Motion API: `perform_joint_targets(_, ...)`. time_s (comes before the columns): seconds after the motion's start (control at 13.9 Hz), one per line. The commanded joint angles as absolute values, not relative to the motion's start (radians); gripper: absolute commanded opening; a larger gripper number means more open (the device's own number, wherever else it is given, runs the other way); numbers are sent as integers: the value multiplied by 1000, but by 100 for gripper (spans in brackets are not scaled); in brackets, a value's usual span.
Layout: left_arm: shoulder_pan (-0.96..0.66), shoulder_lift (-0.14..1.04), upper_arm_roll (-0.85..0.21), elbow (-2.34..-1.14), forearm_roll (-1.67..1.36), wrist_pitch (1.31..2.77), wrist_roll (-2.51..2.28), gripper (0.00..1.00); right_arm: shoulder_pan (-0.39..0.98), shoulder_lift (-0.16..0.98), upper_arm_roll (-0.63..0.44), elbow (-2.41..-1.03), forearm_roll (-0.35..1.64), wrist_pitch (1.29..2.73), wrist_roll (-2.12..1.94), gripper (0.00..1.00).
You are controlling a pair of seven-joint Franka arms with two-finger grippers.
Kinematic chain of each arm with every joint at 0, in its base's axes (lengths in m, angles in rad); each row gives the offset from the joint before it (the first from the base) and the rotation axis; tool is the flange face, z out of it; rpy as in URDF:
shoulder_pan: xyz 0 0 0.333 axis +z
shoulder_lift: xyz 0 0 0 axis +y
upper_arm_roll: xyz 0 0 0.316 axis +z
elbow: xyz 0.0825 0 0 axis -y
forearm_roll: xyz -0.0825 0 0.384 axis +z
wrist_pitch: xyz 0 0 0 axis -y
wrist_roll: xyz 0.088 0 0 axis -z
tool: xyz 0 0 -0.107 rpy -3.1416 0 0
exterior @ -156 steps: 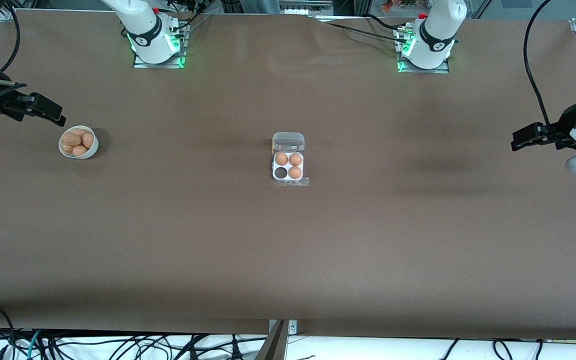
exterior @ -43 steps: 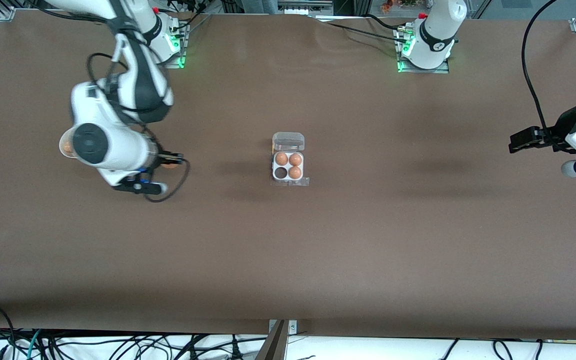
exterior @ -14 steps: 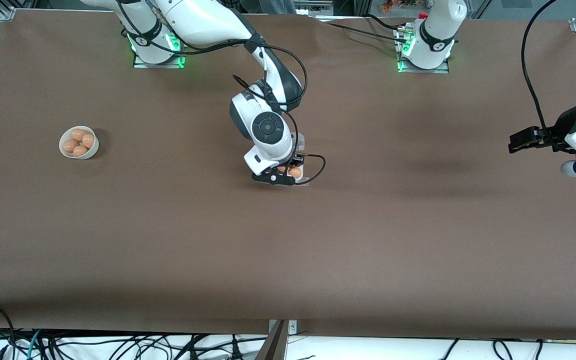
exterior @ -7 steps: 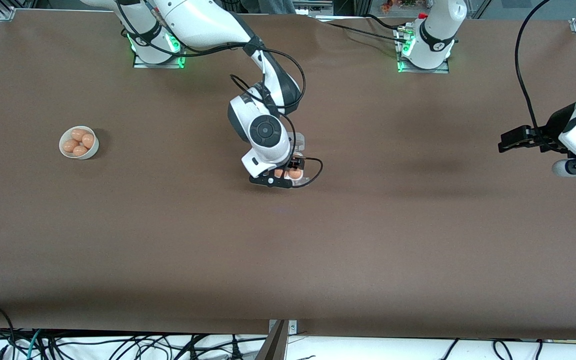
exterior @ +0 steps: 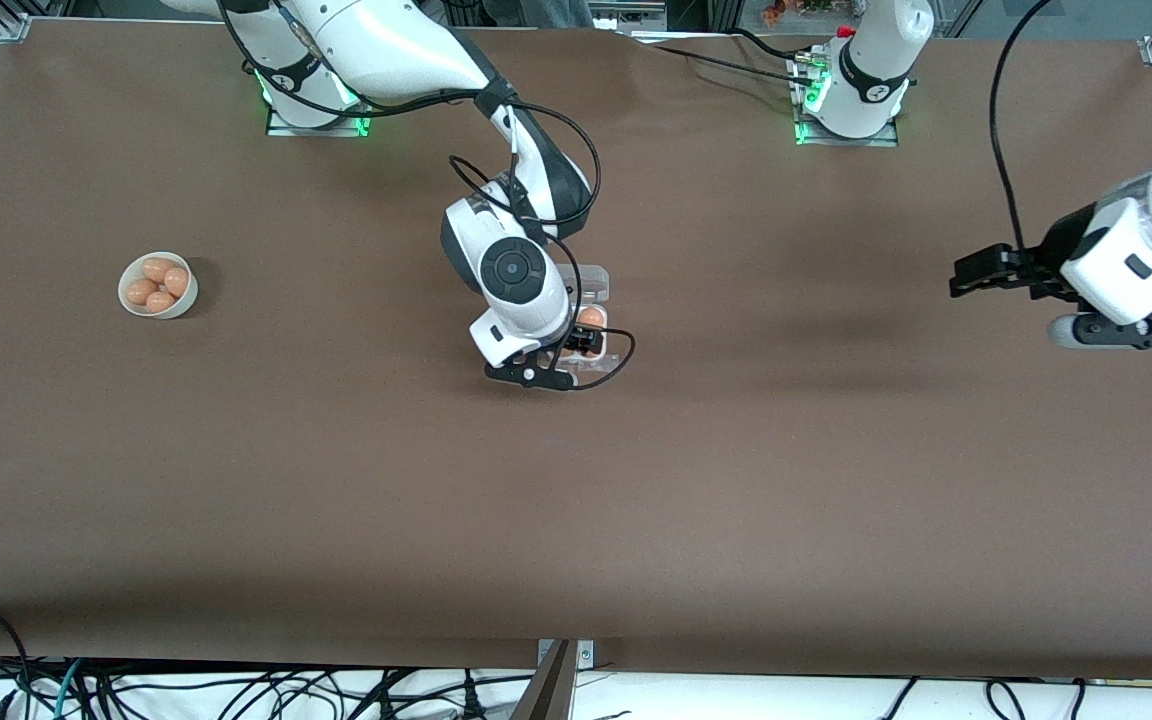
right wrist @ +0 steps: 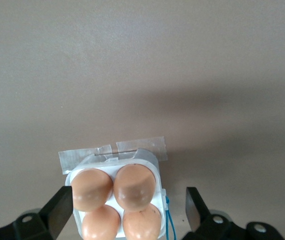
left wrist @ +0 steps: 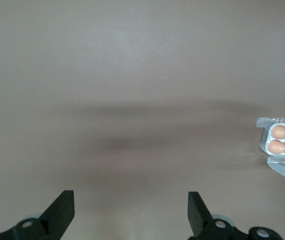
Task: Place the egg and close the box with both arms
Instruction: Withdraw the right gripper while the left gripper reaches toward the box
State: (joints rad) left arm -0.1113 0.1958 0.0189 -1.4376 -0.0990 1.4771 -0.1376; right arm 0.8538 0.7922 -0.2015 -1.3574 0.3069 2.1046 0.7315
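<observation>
The right gripper (right wrist: 127, 210) hangs over the box (right wrist: 116, 200) with its jaws spread wide and nothing between them. All four cells hold eggs (right wrist: 134, 186); which one is the newly placed egg cannot be told. The clear lid (exterior: 591, 281) appears to lie open. The left gripper (left wrist: 131, 212), jaws apart and empty, hovers over bare table (exterior: 796, 430) toward the left arm's end.

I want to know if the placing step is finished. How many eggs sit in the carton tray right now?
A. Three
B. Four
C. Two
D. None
B: the right wrist view shows all four cells of the box filled with eggs, and the right claw stands open over them, holding nothing.
</observation>
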Motion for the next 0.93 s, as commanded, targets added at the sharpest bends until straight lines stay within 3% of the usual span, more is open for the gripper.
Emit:
perform_joint_targets(0.0, -153, 193, 6, -1434, -118, 1465, -216, 100, 824, 767, -203, -1350, 316, 2076, 723, 100)
perform_joint_targets(0.36, -184, 195, 3, -1436, -120, 1465, -236, 100, 711, 662, -167, -1409, 314, 1994, 672, 100)
perform_joint_targets(0.72, -253, 206, 3, -1434, -120, 1465, -320, 100, 395, 448, -10, -1696, 321, 2002, 375, 100)
perform_joint_targets(0.86, -291, 212, 2, -1434, -120, 1465, -356, 100, 319, 350, -11, -1834, 316, 2002, 184, 100)
